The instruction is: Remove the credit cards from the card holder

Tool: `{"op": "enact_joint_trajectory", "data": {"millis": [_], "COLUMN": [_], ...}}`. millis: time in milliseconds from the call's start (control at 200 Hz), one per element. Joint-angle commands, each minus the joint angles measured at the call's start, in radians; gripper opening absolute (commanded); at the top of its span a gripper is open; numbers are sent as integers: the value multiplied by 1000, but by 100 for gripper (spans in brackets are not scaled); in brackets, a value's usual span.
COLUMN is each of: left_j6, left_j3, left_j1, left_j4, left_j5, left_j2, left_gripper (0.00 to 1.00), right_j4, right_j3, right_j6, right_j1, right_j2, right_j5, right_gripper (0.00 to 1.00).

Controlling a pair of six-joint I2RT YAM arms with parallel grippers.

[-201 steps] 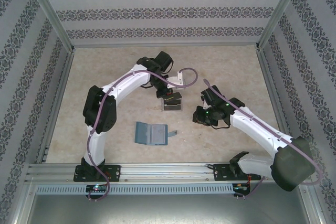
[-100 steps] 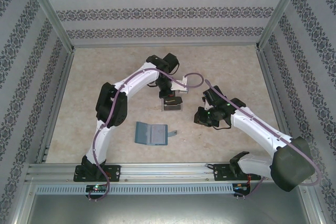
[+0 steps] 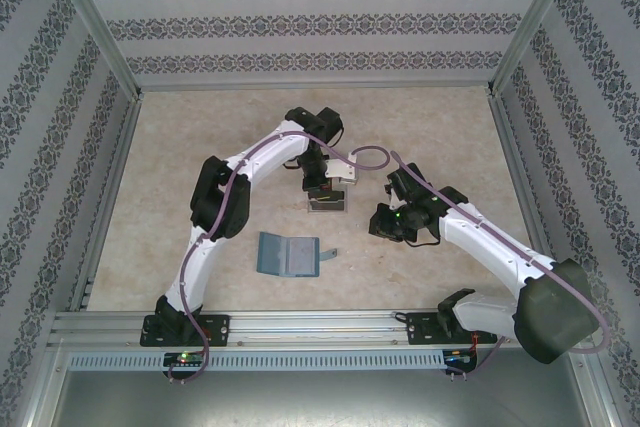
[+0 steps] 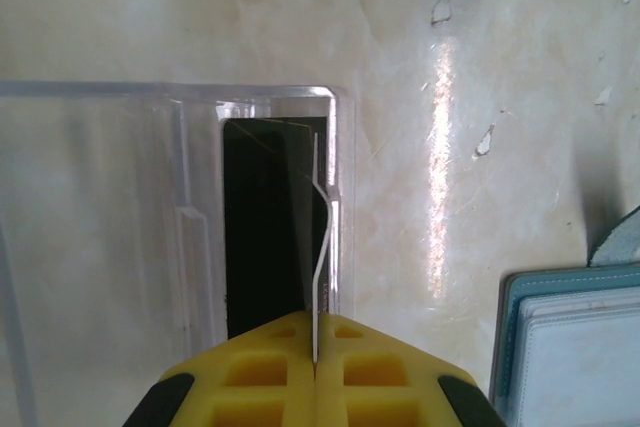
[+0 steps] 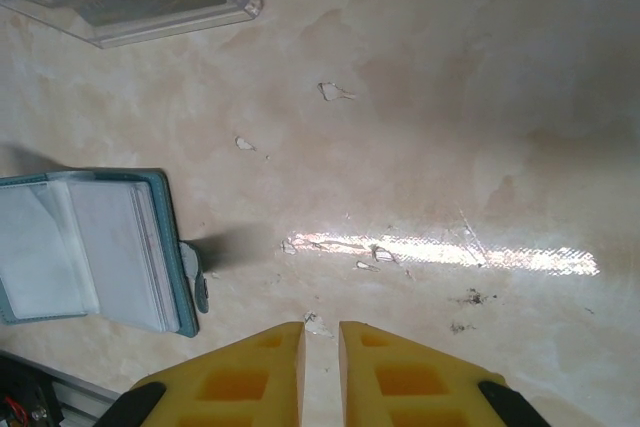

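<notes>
Just left of the left pincer and a bit closer to the arm bases, the wallet (image 3: 287,255) is lying spread flat on the table (image 5: 450,97) with its pale pockets facing up. Moving right, the left pincer (image 4: 315,347) is clamped tight on the pale card (image 4: 316,247). In its wrist view you see that card edge-on, a thin white line with a slight bend in it, sticking straight out ahead of the fingertips. Right in front of that pincer is the clear box (image 4: 100,197), and the dark card (image 4: 260,237) is already sitting in its right-hand slot, just left of the pale card's edge. Can't tell if the two cards touch. Further right, the right pincer (image 5: 321,332) hangs over bare table, jaws only a crack apart with nothing between them. From there the wallet is off to its left, well apart from the fingers.
</notes>
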Motion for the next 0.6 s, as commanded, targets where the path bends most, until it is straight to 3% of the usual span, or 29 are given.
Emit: {"op": "enact_joint_trajectory", "data": {"millis": [0, 105, 290, 470, 595], "left_j6": [-1, -8, -36, -50, -82], "left_j3": [49, 75, 109, 114, 103], "left_j1": [-11, -11, -14, -16, -15], "left_j4": [-81, -95, -105, -101, -77], "left_j5": [-39, -38, -26, 13, 19], "left_j2": [11, 25, 39, 23, 3], "left_gripper": [0, 3, 19, 33, 34], "right_j4": [9, 12, 33, 60, 92], "right_j3": [-10, -11, -19, -42, -65], "right_j6": [-12, -10, 38, 167, 286], "right_j1": [-8, -7, -6, -8, -6], "right_j2": [0, 1, -26, -71, -114], "right_j5": [-19, -24, -39, -48, -55], "right_gripper": [19, 19, 24, 26, 27]}}
